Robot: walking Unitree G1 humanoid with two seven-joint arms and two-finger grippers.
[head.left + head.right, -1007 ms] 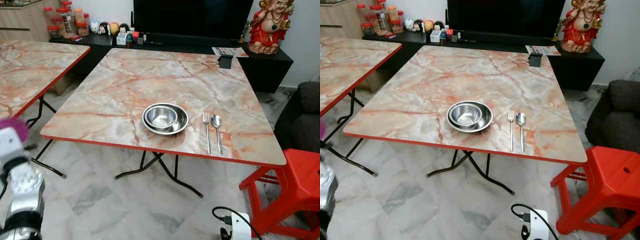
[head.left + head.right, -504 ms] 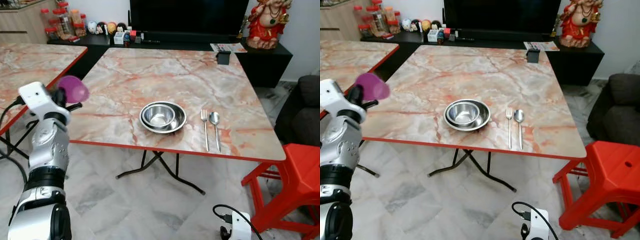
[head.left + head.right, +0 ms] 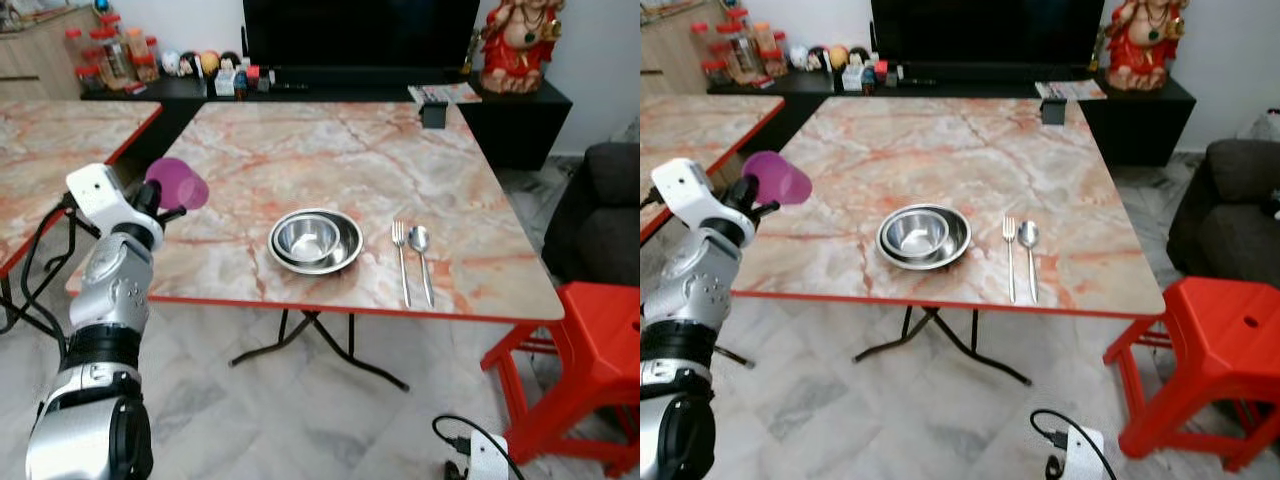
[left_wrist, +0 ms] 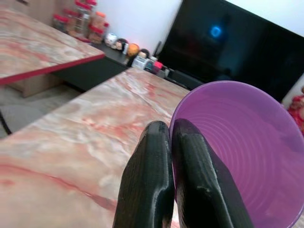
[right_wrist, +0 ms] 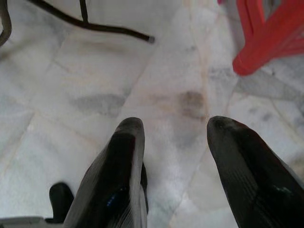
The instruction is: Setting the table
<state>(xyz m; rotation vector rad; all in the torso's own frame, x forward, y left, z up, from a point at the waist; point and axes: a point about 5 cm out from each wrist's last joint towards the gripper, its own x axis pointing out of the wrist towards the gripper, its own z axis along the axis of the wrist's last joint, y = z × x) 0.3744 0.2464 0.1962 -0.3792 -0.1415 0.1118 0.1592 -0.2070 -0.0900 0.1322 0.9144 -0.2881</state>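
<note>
At far left of the left eye view, the silver left arm is seen raised from lower left to mid-left of frame. The left gripper (image 4: 171,142) is clamped on the rim of a purple cup (image 3: 178,184), held on its side w/ mouth facing back toward the gripper, above the left edge of the marble table (image 3: 350,150); in the left wrist view both black fingers (image 4: 151,156) are pressed together on the cup rim.

Center frame, near the table's front edge, a steel bowl (image 3: 307,237) is nested in a wider steel dish (image 3: 343,258). Just right of these, a fork (image 3: 400,260) and a spoon (image 3: 422,259) are laid side by side, handles toward the front edge, close but apart.

At right, a red stool (image 3: 590,350) is seen by the table's front-right corner, on the marble floor (image 5: 156,85).

In the right wrist view the right gripper (image 5: 173,142) is shown w/ fingers spread, nothing between, above the floor.
</note>
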